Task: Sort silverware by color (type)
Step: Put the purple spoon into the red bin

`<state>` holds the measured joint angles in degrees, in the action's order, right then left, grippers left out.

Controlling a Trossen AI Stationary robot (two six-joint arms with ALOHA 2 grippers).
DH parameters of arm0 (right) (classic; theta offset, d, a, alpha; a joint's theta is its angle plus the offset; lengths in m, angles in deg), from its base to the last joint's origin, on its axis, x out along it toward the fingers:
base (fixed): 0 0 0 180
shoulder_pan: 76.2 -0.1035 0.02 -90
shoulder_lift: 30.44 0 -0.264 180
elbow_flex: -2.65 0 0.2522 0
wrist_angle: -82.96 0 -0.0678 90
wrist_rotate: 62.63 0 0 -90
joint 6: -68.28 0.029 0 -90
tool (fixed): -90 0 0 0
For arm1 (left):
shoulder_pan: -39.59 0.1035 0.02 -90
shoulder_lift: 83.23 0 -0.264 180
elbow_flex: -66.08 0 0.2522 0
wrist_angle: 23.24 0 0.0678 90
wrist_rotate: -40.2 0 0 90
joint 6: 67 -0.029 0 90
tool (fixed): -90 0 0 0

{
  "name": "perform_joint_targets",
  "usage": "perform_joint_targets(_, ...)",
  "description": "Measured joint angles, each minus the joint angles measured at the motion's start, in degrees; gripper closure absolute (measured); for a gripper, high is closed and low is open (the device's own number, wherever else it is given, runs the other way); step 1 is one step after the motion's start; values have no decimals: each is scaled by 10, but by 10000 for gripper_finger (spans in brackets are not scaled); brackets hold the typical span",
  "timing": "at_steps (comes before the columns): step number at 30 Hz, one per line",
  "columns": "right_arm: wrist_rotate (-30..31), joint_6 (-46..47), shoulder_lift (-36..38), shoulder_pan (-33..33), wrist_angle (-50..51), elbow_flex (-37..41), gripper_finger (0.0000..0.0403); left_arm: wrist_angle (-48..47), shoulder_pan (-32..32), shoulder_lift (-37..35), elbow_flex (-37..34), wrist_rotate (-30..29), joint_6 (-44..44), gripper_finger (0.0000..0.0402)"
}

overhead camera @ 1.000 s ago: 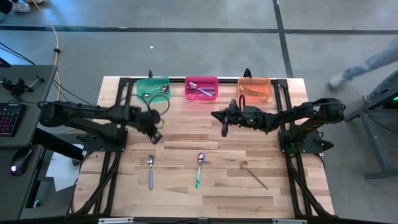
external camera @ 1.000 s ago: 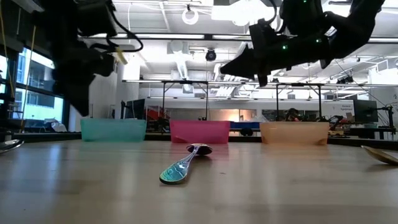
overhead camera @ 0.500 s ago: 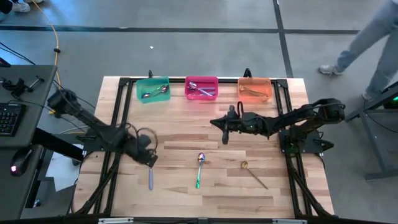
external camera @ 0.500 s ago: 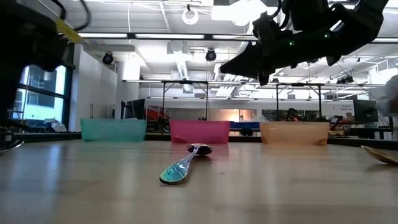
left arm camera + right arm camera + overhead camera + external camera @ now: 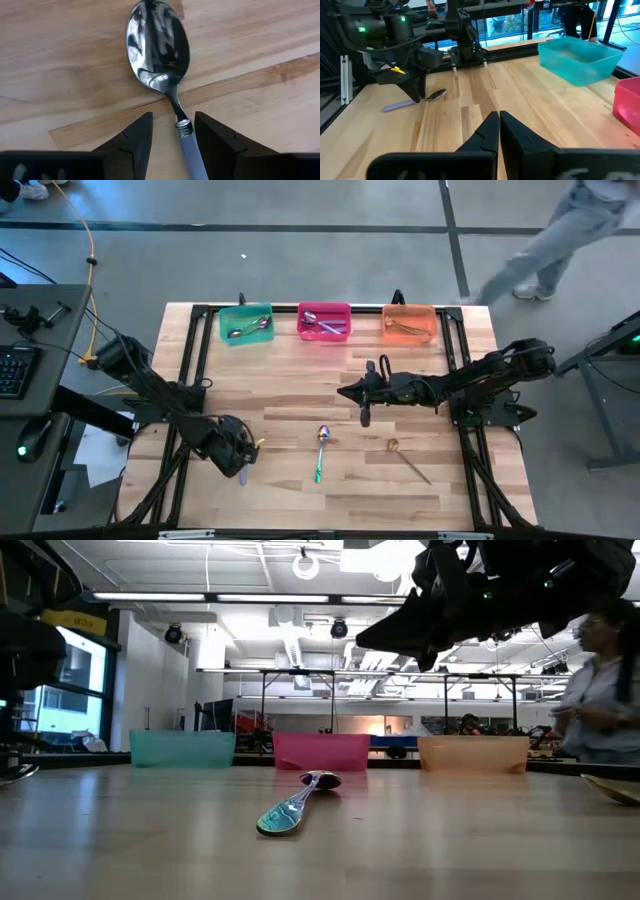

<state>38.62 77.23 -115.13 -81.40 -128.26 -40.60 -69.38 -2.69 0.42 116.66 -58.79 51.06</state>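
A lavender-handled spoon (image 5: pixel 159 47) lies flat on the table at the near left. My left gripper (image 5: pixel 173 116) stands open low over it, one finger on each side of the neck where the bowl meets the handle (image 5: pixel 192 155); I see no touch. From above, the gripper (image 5: pixel 240 454) covers most of the spoon, and only the handle's end (image 5: pixel 242 475) shows. A green-iridescent spoon (image 5: pixel 320 451) and a gold-handled spoon (image 5: pixel 408 458) lie farther right. My right gripper (image 5: pixel 362 396) hovers shut above the table's middle, holding nothing.
A teal bin (image 5: pixel 246 323), a pink bin (image 5: pixel 324 321) and an orange bin (image 5: pixel 410 323) stand in a row along the far edge, each with spoons inside. A person (image 5: pixel 560 235) walks past beyond the table's far right corner.
My left gripper has swung from beside the teal bin toward the table's near edge and come down over the lavender spoon. My right gripper has drifted a little toward the near edge. The spoons have stayed where they lay.
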Motion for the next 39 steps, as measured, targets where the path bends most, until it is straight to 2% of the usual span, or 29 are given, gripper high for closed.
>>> perform_joint_targets(6, 3, 0, 0, -13, 2, 0, 403, -30, -5, 46, 23, -2, -33, 284)
perform_joint_targets(12, 8, 0, 0, -20, 5, 0, 403, -34, -23, 47, 36, -31, -86, 367)
perform_joint_targets(14, 8, 0, 0, -21, 9, 0, 403, -3, -35, 50, 40, -82, -87, 384)
perform_joint_targets(18, 7, 15, 0, -21, 11, 0, 403, 90, -50, 48, 23, -234, -88, 393)
perform_joint_targets(22, -8, 29, -4, -24, 7, 0, 393, 244, -38, 49, -25, -333, -146, 400)
perform_joint_targets(24, -9, 31, -15, -24, -11, -2, 378, 319, -23, 48, -53, -360, -187, 400)
perform_joint_targets(27, -12, 41, -31, -24, -27, -8, 346, 408, 3, 48, -92, -347, -234, 400)
perform_joint_targets(31, -13, 38, -57, -23, -24, -30, 303, 457, 25, 46, -99, -272, -313, 398)
perform_joint_targets(35, -14, 26, -79, -23, -14, -53, 281, 445, 38, 42, -56, -197, -404, 372)
perform_joint_targets(39, -19, 24, -91, -23, -5, -67, 279, 336, 39, 51, 18, -158, -446, 332)
